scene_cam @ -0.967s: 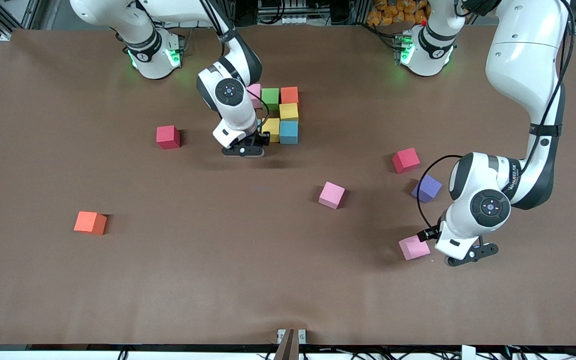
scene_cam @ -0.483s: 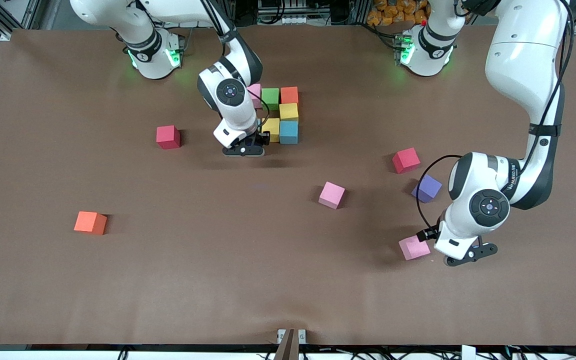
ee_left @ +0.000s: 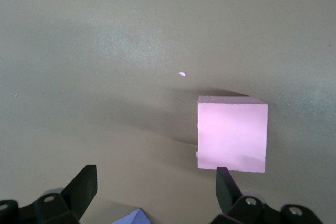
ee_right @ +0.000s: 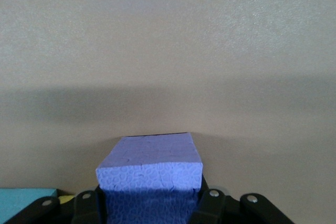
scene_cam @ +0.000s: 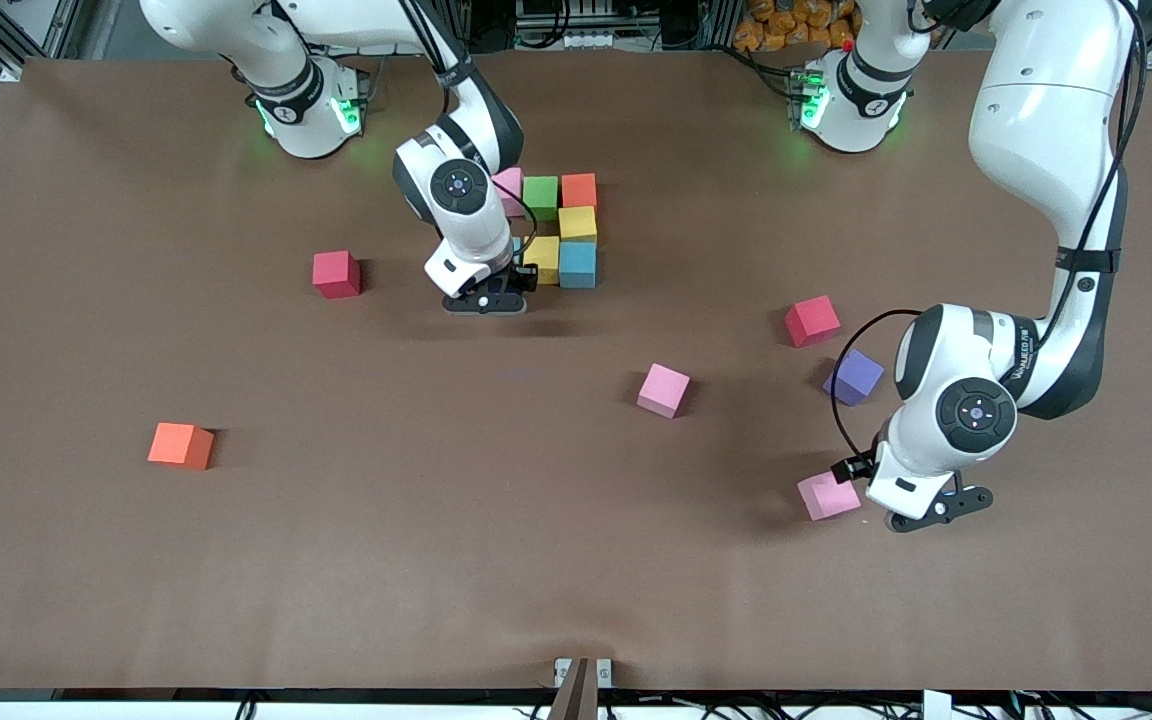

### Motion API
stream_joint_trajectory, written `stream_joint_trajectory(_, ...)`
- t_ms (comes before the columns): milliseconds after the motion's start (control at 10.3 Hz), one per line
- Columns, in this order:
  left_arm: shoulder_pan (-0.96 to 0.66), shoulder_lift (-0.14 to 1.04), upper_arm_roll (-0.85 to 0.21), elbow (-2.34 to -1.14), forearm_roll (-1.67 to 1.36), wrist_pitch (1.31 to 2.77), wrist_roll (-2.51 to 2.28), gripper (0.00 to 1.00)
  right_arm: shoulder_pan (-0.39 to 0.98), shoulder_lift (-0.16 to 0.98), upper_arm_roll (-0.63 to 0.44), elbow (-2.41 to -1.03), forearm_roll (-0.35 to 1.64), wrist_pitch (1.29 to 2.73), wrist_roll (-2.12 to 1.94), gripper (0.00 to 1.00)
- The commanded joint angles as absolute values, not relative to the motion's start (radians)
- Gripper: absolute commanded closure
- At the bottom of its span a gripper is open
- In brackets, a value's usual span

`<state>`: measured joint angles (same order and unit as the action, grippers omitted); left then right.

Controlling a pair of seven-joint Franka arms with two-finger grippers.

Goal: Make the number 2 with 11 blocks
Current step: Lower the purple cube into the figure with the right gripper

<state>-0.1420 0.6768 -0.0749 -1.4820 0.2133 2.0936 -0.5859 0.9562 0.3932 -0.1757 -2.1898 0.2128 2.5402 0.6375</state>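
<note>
The number 2 stands as a cluster of blocks: pink (scene_cam: 509, 188), green (scene_cam: 540, 196), orange (scene_cam: 579, 190), yellow (scene_cam: 577, 224), yellow (scene_cam: 543, 258) and light blue (scene_cam: 577, 264). My right gripper (scene_cam: 510, 264) (ee_right: 149, 203) is low beside the second yellow block, shut on a blue block (ee_right: 149, 166). Loose blocks lie apart: pink (scene_cam: 663, 389), pink (scene_cam: 829, 496) (ee_left: 232, 134), purple (scene_cam: 853, 377) (ee_left: 134, 217) and orange (scene_cam: 180, 445). My left gripper (scene_cam: 861, 470) (ee_left: 155, 182) is open well above the table, one fingertip (ee_left: 224, 182) next to the second loose pink block, nothing between its fingers.
Two red cubes lie loose, one (scene_cam: 336, 273) toward the right arm's end beside the cluster, one (scene_cam: 812, 320) near the purple block. The table's front edge (scene_cam: 576, 680) lies well nearer the camera than all the blocks.
Both hands have shifted only slightly. The right gripper has settled a touch farther from the cluster with its block. No block on the table has moved.
</note>
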Motion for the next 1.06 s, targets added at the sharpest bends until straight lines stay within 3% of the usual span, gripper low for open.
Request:
stream_joint_trajectory(0,-0.15,0.683,-0.071,-1.471,0.238,2.097,-0.607,0.0,0.953,0.393,-0.178,-2.197,0.221,2.542,0.62,0.72)
stream_joint_trajectory(580,-0.15,0.683,-0.069,-1.47,0.239,2.097,-0.607,0.0,0.956,0.403,-0.178,-2.194,0.221,2.553,0.621,0.69)
stream_joint_trajectory(677,-0.149,0.683,-0.069,-1.47,0.239,2.095,-0.607,0.0,0.954,0.403,-0.178,-2.194,0.221,2.553,0.621,0.58)
stream_joint_trajectory(774,-0.149,0.683,-0.071,-1.471,0.239,2.097,-0.607,0.0,0.953,0.403,-0.178,-2.194,0.221,2.551,0.623,0.35)
stream_joint_trajectory(967,-0.15,0.683,-0.069,-1.47,0.239,2.097,-0.607,0.0,0.951,0.402,-0.178,-2.194,0.222,2.551,0.632,0.02)
